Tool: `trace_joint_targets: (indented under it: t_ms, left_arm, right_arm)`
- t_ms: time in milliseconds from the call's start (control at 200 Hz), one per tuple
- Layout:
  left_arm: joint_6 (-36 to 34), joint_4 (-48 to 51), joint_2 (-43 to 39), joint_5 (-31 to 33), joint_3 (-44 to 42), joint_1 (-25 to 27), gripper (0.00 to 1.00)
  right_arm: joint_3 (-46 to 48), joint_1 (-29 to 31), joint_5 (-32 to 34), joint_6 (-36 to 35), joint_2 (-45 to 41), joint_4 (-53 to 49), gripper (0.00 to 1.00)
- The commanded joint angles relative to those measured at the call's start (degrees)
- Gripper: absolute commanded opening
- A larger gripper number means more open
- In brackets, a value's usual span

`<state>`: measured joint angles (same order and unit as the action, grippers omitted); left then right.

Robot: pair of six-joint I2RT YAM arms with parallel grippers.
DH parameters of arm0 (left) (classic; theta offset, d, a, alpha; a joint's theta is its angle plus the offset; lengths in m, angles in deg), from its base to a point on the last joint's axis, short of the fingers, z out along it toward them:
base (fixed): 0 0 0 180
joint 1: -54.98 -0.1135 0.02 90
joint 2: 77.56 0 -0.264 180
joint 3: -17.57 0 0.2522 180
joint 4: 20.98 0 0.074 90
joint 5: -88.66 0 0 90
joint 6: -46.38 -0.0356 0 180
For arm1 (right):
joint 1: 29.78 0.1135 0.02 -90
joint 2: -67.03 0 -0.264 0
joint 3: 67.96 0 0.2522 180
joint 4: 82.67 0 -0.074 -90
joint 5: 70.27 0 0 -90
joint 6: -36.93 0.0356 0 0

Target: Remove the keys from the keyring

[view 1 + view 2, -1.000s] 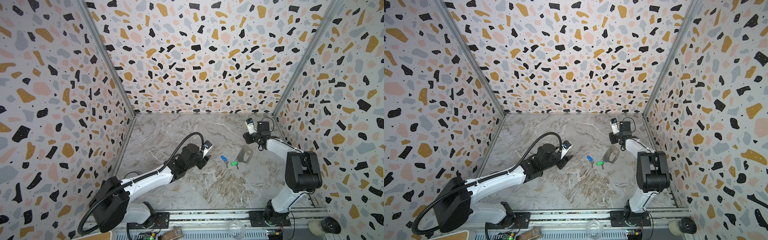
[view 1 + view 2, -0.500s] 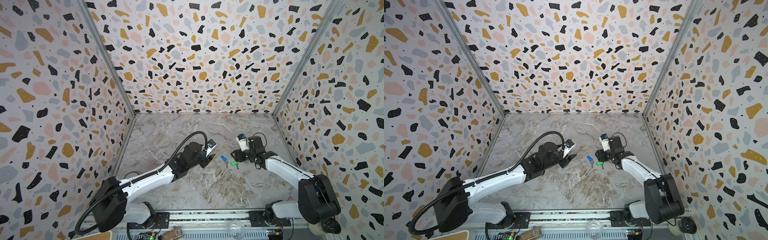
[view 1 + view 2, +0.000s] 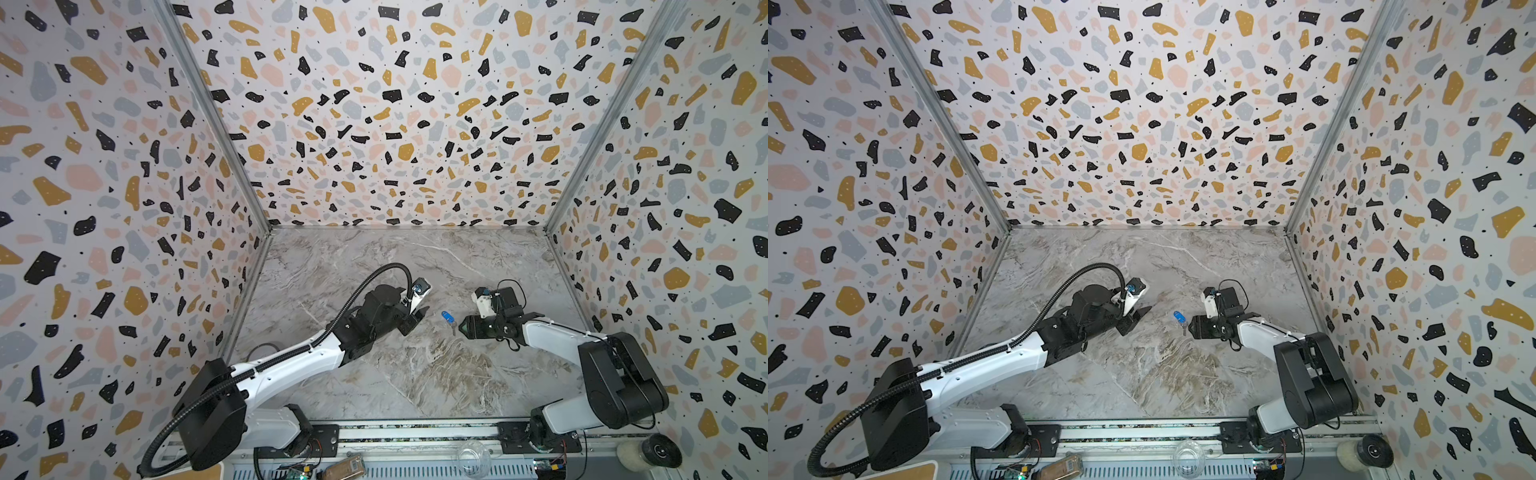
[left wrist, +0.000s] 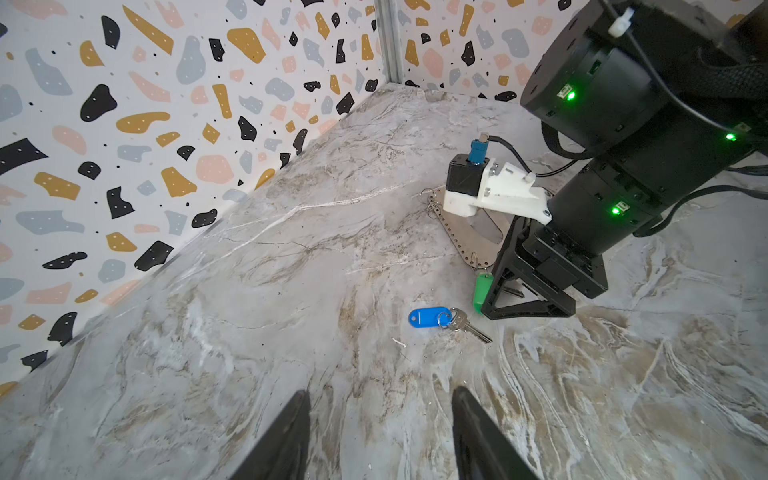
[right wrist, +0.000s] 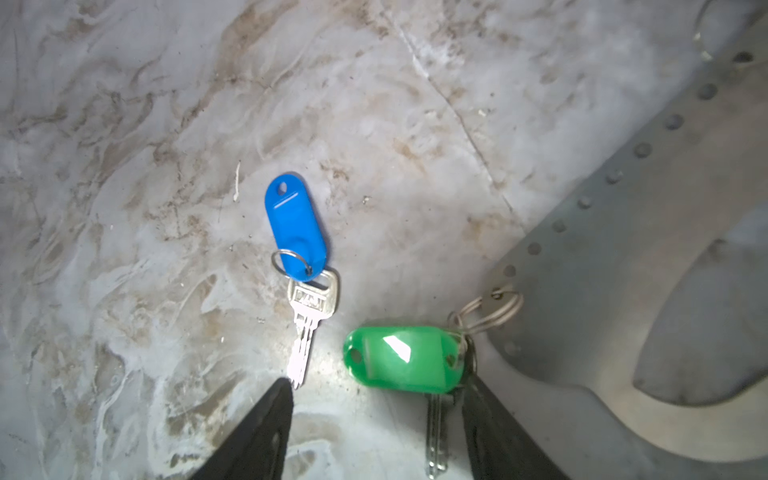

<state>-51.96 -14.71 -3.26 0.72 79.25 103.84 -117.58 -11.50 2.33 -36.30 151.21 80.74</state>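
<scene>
Green-tagged key (image 5: pixel 403 359) between right claw (image 5: pixel 376 384) tips

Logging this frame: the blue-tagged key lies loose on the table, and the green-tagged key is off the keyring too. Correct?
No. The blue-tagged key does lie loose, but the green-tagged key is still linked by small rings to the keyring; the right wrist view shows it.

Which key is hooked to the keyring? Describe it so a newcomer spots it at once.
On the marble table, look between the open fingers of the right gripper. The key there links by a wire ring to the grey perforated keyring and carries a green tag; the neighbouring blue-tagged key lies loose.
</scene>
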Motion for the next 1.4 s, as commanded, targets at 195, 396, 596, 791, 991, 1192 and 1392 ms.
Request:
trace_joint_targets:
  t_ms: [195, 396, 596, 791, 991, 1192, 1392]
  left_arm:
    - [0.26, -1.59, -0.68, 0.48, -0.39, 0.24, 0.56]
    - [0.10, -1.03, -0.46, 0.48, 0.40, 0.29, 0.56]
    - [-0.18, -1.13, -0.12, 0.48, 0.86, 0.27, 0.55]
    - [-0.54, -0.93, -0.66, 0.74, 0.60, 0.29, 0.56]
    - [-0.78, -1.13, -1.03, 1.01, -0.10, 0.28, 0.56]
    - [-0.88, -1.55, -0.96, 1.36, -0.98, 0.29, 0.56]
    - [-0.80, -1.64, -0.06, 1.14, -1.05, 0.27, 0.56]
  right_arm:
    - [-2.81, 4.58, -3.24, 0.30, 1.94, -0.51, 0.67]
    - [-8.79, 3.51, -0.95, -9.01, -3.26, -9.36, 0.64]
    - [-12.87, -1.63, -1.44, -33.63, -9.23, -12.68, 0.55]
    - [-11.94, -3.72, 2.41, -54.21, -10.04, -11.84, 0.51]
    - [-12.55, -4.74, 7.10, -61.07, -2.54, -11.92, 0.42]
    - [-10.82, -4.53, 8.39, -61.06, -0.24, -7.42, 0.37]
    - [-8.35, -3.78, 9.59, -63.00, 0.46, -6.24, 0.36]
